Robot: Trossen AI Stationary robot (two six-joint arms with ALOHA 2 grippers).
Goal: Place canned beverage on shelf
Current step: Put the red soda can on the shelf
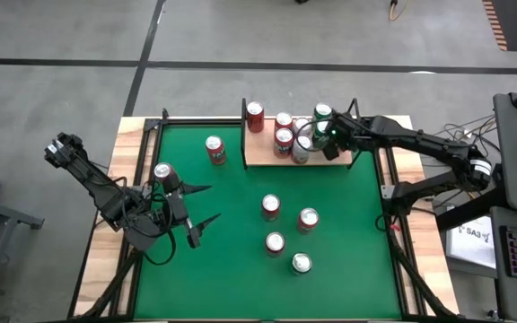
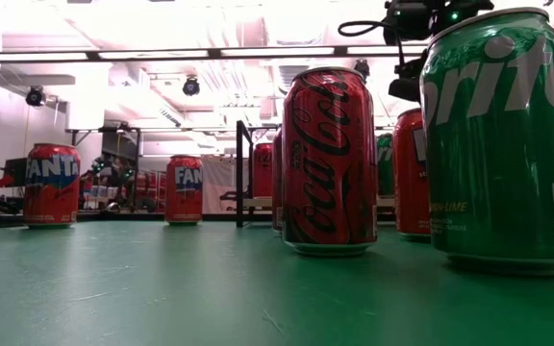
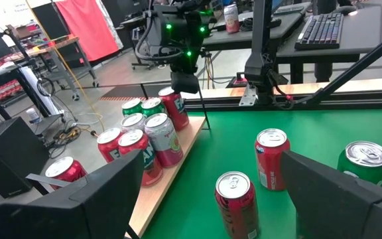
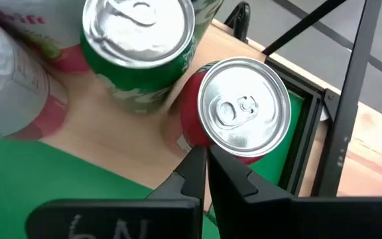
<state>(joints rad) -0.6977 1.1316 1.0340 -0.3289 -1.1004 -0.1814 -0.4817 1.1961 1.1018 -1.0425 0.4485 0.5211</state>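
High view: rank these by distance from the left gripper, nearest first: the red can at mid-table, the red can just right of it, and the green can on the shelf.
Measured from the left gripper, open over the table's left half:
1. red can at mid-table, straight off its fingertips.
2. red can to its right, farther toward the right arm.
3. green can, on the shelf at the far edge, beside the right gripper.

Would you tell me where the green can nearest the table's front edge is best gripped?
Grip the green can across its round side wall, about mid-height, coming level from the open front side: it stands upright, and the nearest red can stands apart behind it.
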